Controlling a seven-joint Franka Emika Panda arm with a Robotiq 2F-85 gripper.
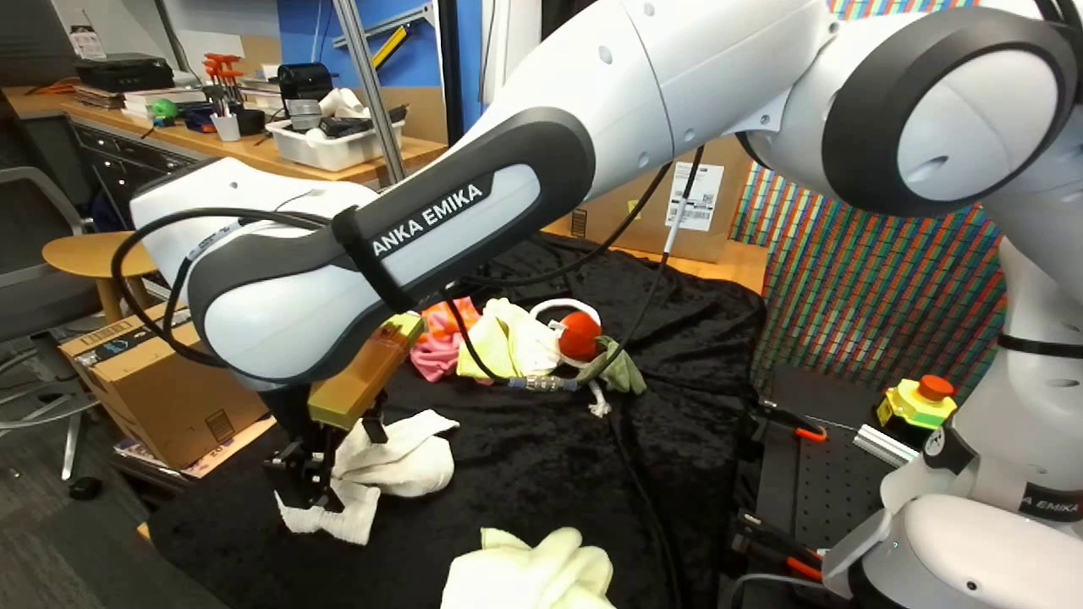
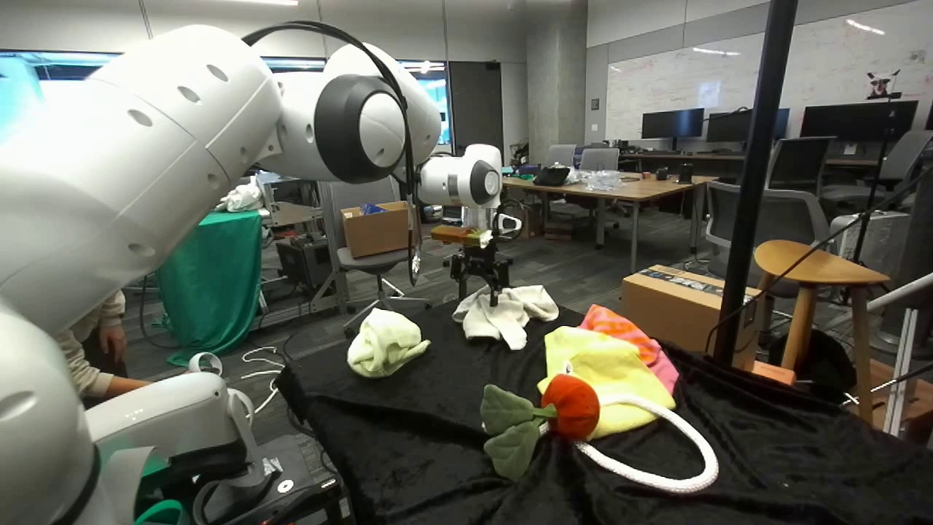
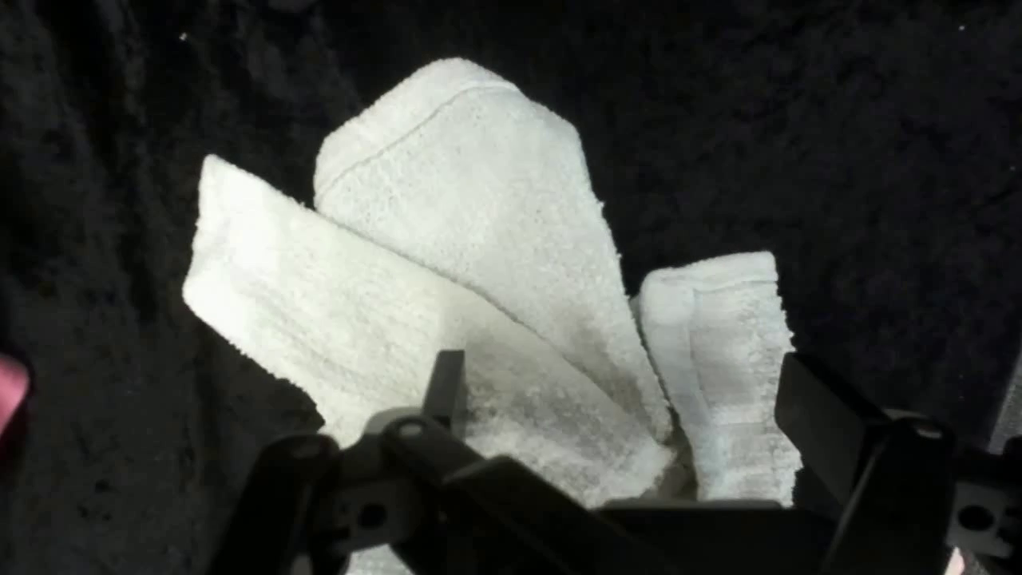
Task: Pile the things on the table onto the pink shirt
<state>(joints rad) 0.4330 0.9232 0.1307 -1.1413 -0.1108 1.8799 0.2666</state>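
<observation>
The gripper (image 3: 621,387) is hanging over the white cloth (image 3: 479,176), its jaws standing wide apart. The cloth is showing between the fingers (image 3: 814,415); no view is settling whether the tips are touching it. Clock directions are running from the gripper in an exterior view, with twelve at the top. The white cloth is spreading toward two o'clock on the black-topped table (image 1: 525,457), apart from the pink shirt (image 1: 434,355). The pink shirt is lying at one o'clock, with the yellow-green cloth (image 1: 508,338) partly covering it. Farther out, at two o'clock, the red ball (image 1: 579,337) is lying at the edge of the yellow-green cloth. The green leaf-shaped cloth (image 1: 620,372) is extending from the ball toward four o'clock. In an exterior view, the white rope loop (image 2: 684,484) is curving out from the ball and crossing the yellow-green cloth. At four o'clock, the pale yellow cloth (image 1: 529,575) is resting in a bunched heap, well apart from the pink shirt. Off the table, a cardboard box (image 1: 178,402) is standing at ten o'clock and a yellow button box (image 1: 914,410) is sitting at three o'clock.
</observation>
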